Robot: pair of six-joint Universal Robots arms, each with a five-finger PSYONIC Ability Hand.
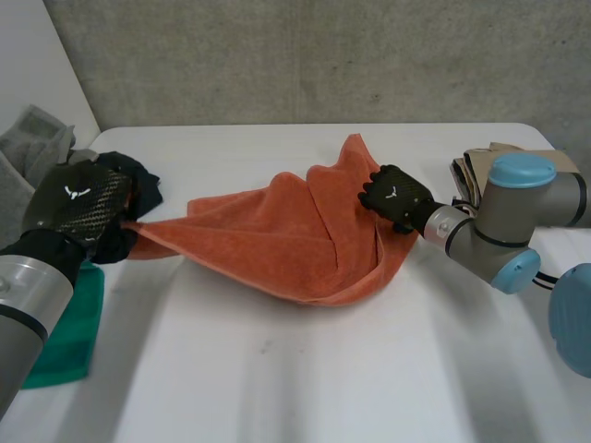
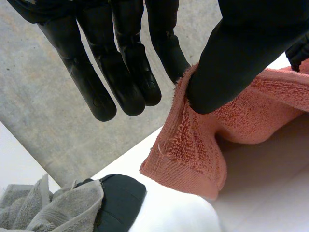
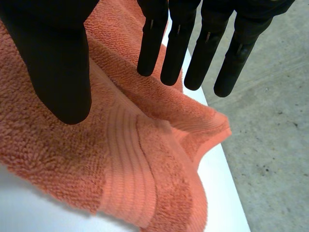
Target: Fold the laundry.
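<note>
Orange towel (image 1: pixel 277 231): left hand (image 1: pixel 78 208) pinches corner beside dark cloth (image 1: pixel 143 185); right hand (image 1: pixel 397 196) straight-fingered atop.

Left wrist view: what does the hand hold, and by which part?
The left hand pinches the orange towel by its edge, near a corner.
</note>
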